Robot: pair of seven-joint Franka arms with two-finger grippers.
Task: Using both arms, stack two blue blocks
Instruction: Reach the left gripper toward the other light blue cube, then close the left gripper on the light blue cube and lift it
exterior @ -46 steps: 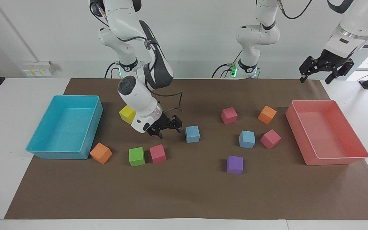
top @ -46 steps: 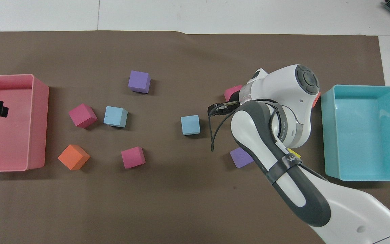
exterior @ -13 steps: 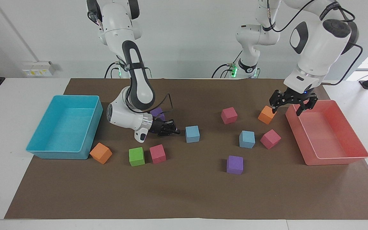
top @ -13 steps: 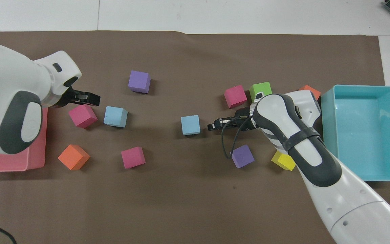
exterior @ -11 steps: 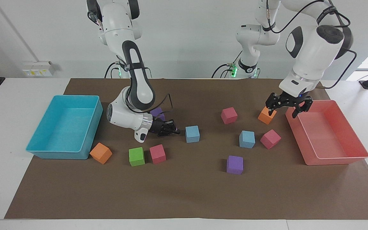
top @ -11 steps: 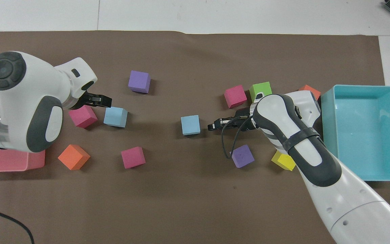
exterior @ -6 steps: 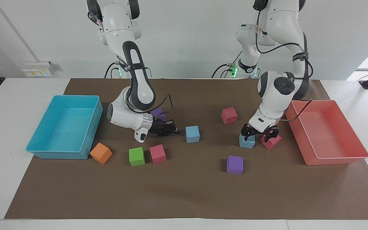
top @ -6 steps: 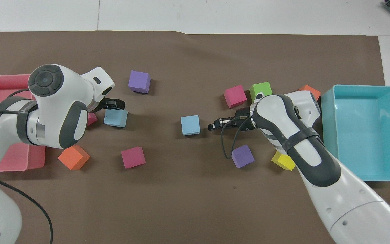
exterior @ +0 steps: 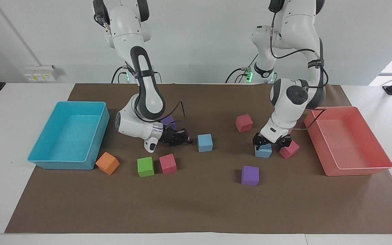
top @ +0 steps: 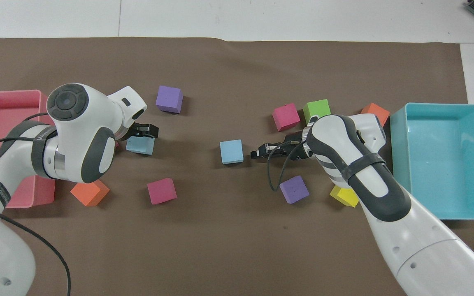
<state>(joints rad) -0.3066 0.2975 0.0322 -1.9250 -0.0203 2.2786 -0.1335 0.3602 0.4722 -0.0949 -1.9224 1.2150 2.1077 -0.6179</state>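
One blue block (exterior: pixel 205 143) sits mid-mat and also shows in the overhead view (top: pixel 231 151). My right gripper (exterior: pixel 185 139) lies low and sideways just beside it, toward the right arm's end, open and a small gap away; it also shows in the overhead view (top: pixel 256 153). The second blue block (exterior: pixel 263 151) sits toward the left arm's end and shows from above too (top: pixel 140 146). My left gripper (exterior: pixel 271 141) points down, open, right at this block's top; from above it (top: pixel 146 130) covers the block's edge.
A magenta cube (exterior: pixel 289 150) sits close to the second blue block. Purple cubes (exterior: pixel 250 175) (top: pixel 294 189), magenta cubes (exterior: pixel 244 123) (exterior: pixel 167 163), a green cube (exterior: pixel 145 166), orange cubes (exterior: pixel 107 163) (top: pixel 89 192) and a yellow cube (top: pixel 345 196) lie around. A turquoise tray (exterior: pixel 80 103) and a pink tray (exterior: pixel 352 109) stand at the mat's ends.
My left arm has swung from over the pink tray down to the second blue block. My right gripper has crept slightly closer to the central blue block. No block has moved.
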